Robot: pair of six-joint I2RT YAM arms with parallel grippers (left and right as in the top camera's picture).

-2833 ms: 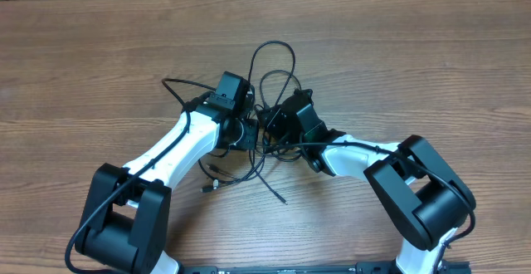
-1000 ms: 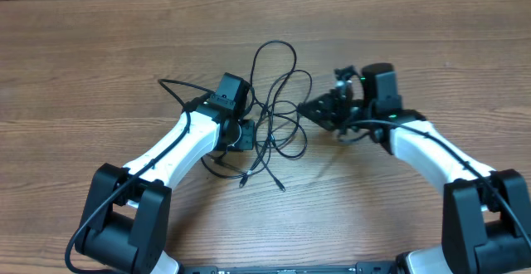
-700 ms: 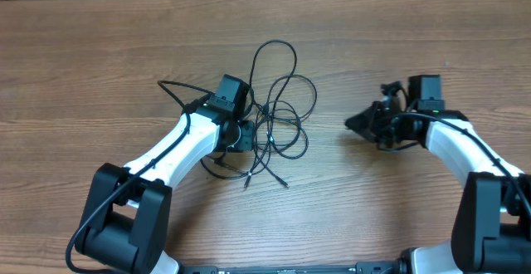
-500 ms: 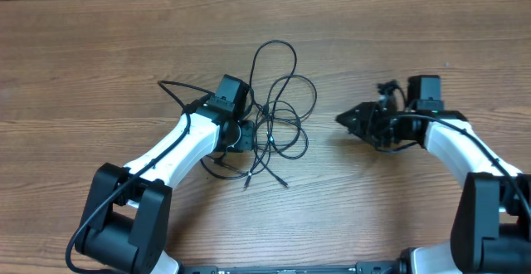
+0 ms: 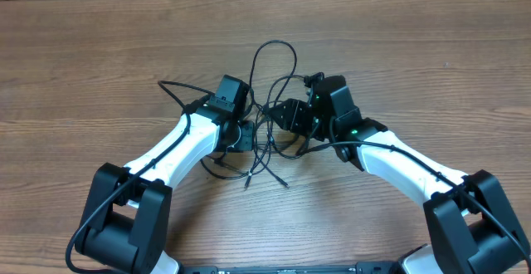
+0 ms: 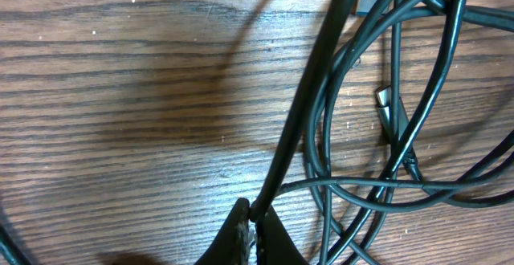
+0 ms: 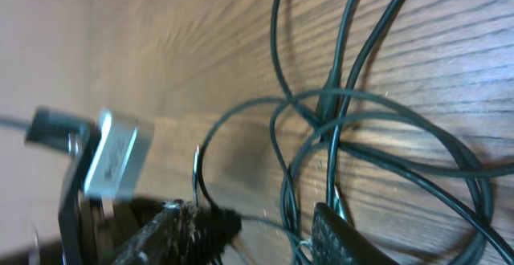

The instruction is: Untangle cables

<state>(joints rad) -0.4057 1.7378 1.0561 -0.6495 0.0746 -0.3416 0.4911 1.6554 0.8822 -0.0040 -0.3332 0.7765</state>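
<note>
The left claw [image 6: 253,219] is clenched on one strand of the cables [image 6: 299,104]. The rest heap in loose, crossing loops on the desk [image 5: 415,50] just beside that claw. The right claw [image 7: 269,223], across the heap from the left claw, is released, with thin strands running between its fingers. The cords look light, limp and slick, and likely to snag at crossings. A silver-tipped plug [image 6: 385,104] near the left claw seems the surest hold.

Setting: robotics lab test bench. Evidence: two white-and-black jointed robot arms, left arm [image 5: 178,145] and right arm [image 5: 398,163], mounted side by side at near edge of brown wood-grain tabletop [image 5: 431,50].
</note>
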